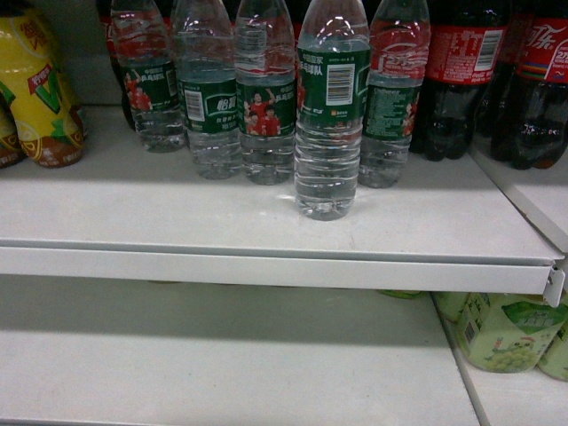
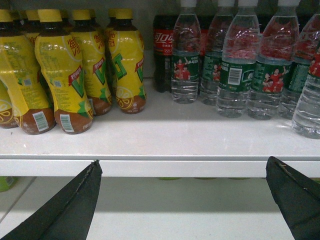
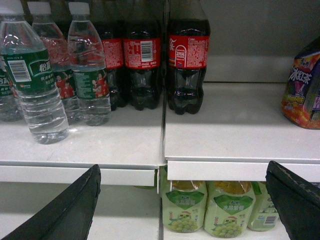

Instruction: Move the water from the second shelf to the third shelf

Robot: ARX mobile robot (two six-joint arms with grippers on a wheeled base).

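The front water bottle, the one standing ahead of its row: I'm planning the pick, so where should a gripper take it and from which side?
Grip the front water bottle around its labelled middle, coming straight in from the open shelf front. It stands upright and ahead of the row of water bottles, so its sides look free; the ribbed lower body probably gives a less even surface.

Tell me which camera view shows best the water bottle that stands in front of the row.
The head view: the front water bottle stands in the centre, its barcode label facing the camera, though its cap is cut off. The right wrist view shows that bottle whole, at the left edge. The left wrist view catches only a slice at the right edge.
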